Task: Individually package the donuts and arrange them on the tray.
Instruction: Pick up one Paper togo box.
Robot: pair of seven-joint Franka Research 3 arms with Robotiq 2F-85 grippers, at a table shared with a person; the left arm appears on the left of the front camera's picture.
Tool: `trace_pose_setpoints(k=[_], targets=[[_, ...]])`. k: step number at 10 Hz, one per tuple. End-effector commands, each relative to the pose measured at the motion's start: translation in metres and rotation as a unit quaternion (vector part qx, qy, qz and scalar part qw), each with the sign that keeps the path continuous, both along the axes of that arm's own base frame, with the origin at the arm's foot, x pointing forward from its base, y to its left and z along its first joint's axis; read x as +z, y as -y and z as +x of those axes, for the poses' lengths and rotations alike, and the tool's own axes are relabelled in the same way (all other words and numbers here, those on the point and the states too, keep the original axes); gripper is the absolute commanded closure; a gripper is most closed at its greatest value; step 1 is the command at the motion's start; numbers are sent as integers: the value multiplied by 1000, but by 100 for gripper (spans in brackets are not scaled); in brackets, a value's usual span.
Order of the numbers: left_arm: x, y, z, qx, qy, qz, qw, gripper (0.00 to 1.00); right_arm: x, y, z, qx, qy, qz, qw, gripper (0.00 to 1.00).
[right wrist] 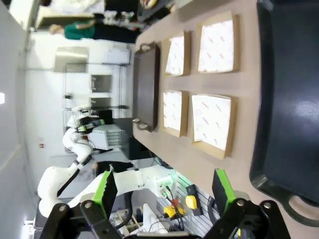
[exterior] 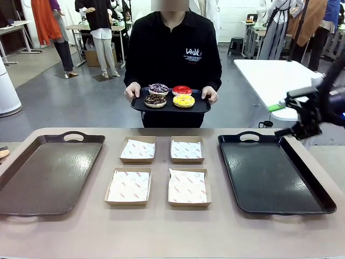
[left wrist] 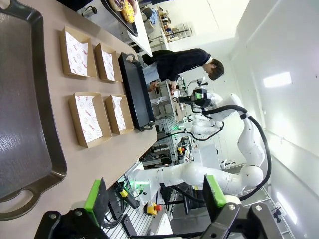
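Observation:
A person across the table holds a small black serving tray (exterior: 202, 107) carrying the four donuts: purple (exterior: 158, 88), red (exterior: 182, 90), chocolate brown (exterior: 155, 100) and yellow (exterior: 184, 101). Four paper-lined cardboard boxes (exterior: 137, 149) (exterior: 187, 150) (exterior: 128, 186) (exterior: 187, 187) lie in a two-by-two block at mid-table, all without donuts. My right gripper (exterior: 280, 118) (right wrist: 164, 191) hangs open above the far right table edge, holding nothing. In the left wrist view my left gripper (left wrist: 154, 199) is open too, off the table's left end.
Two large dark trays flank the boxes, one on the left (exterior: 48, 172) (left wrist: 30, 99) and one on the right (exterior: 272, 172) (right wrist: 289, 99), both bare. A white table (exterior: 269, 78) stands behind at the right. Other people stand far back.

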State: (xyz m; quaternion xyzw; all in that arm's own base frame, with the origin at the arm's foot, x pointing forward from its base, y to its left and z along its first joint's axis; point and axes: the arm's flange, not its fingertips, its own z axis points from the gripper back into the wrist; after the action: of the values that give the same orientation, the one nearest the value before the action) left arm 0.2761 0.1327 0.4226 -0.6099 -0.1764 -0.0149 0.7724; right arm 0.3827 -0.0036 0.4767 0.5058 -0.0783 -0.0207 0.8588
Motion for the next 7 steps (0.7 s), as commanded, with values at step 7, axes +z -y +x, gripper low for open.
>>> trace_pose_setpoints(k=[7], targets=[[1, -2, 1, 1, 11, -9, 1000, 0, 11, -137, 103, -38, -52, -230, 971, 0]])
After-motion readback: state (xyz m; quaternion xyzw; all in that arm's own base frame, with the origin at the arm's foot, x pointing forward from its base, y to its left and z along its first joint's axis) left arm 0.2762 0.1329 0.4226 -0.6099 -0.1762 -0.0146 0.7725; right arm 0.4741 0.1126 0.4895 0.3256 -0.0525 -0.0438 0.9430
